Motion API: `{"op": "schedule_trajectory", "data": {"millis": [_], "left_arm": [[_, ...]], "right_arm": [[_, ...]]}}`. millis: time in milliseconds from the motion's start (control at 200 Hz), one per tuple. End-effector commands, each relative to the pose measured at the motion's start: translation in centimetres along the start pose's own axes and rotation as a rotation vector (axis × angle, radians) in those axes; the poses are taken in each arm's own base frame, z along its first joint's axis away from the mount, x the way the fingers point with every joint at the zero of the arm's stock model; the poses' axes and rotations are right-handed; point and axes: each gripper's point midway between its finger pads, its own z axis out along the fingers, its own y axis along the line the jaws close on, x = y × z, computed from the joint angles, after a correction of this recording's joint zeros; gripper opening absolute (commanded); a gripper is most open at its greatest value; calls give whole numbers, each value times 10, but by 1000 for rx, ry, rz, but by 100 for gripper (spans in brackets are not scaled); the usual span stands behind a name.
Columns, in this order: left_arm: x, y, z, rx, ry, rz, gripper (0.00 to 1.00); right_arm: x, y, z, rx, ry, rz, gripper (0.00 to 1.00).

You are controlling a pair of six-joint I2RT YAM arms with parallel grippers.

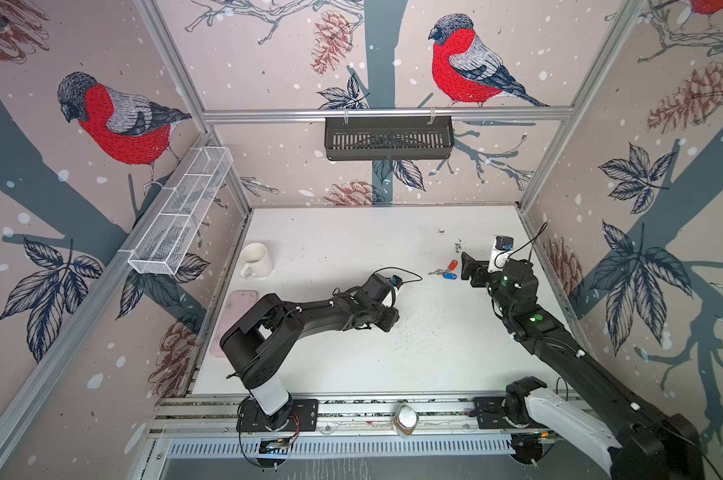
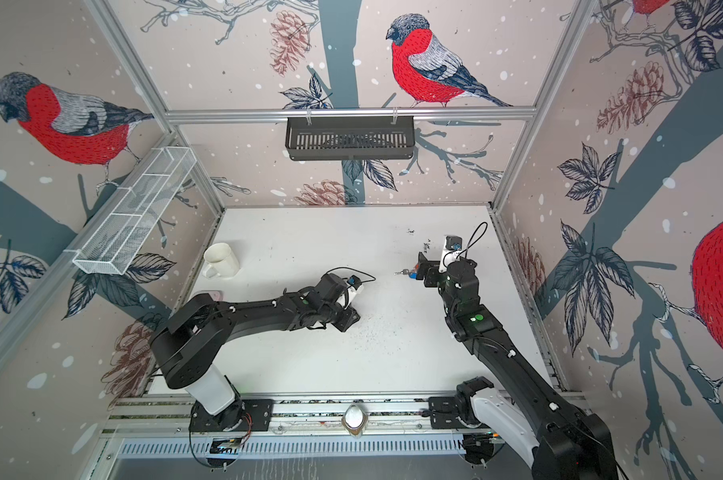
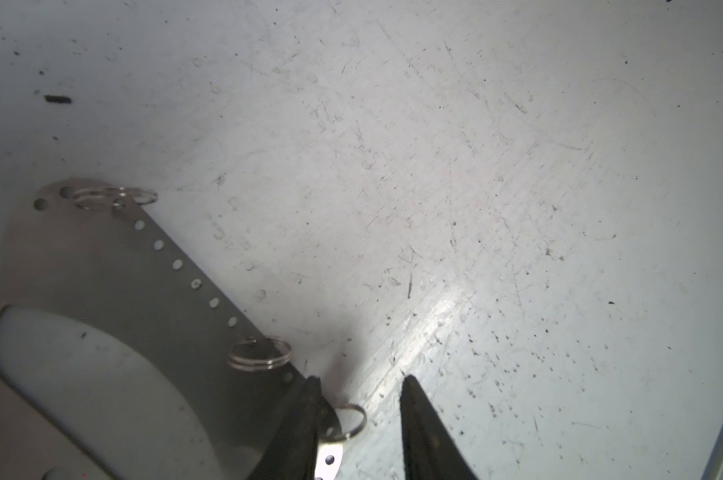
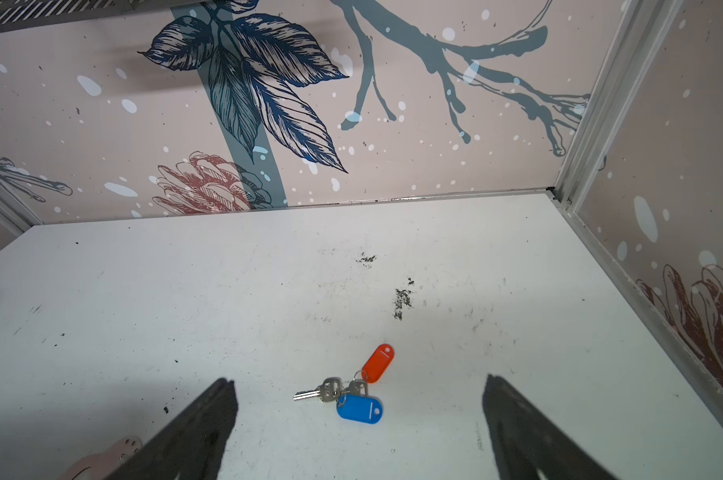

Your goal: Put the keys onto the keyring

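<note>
The keys (image 4: 343, 392) (image 2: 405, 273), silver with a red tag (image 4: 378, 363) and a blue tag (image 4: 359, 408), lie on the white table right of centre (image 1: 445, 272); in the top right view they are partly hidden behind the right gripper. My right gripper (image 4: 360, 380) hovers just right of them (image 1: 468, 266), open wide and empty. The keyring (image 3: 144, 299), a flat grey plate with small holes and silver loops, shows only in the wrist views. My left gripper (image 3: 360, 377) straddles its end corner. One finger (image 3: 306, 419) lies over the plate, a loop (image 3: 352, 420) sits in the gap, and the other finger (image 3: 426, 432) is apart from it.
A white mug (image 1: 256, 259) and a pink flat board (image 1: 235, 316) sit at the table's left. Dark crumbs (image 1: 418, 332) are scattered near the left gripper (image 1: 389, 322). A white wire basket (image 1: 181, 212) hangs on the left wall and a black basket (image 1: 389, 137) on the back rail.
</note>
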Motion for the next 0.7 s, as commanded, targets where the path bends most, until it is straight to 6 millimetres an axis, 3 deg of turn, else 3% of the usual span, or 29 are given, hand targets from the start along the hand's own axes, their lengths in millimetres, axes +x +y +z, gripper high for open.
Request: {"op": "schedule_trajectory", "data": {"millis": [0, 210, 460, 695], "left_arm": [[5, -1, -4, -2, 11, 10, 33], [8, 2, -4, -13, 15, 8, 34], [3, 1, -6, -10, -17, 21, 50], [1, -1, -12, -5, -34, 31, 51]], "right_arm": [[-10, 0, -1, 4, -29, 4, 95], [-10, 1, -1, -1, -29, 4, 95], [-6, 0, 0, 2, -20, 8, 95], [-4, 0, 0, 4, -14, 7, 95]]}}
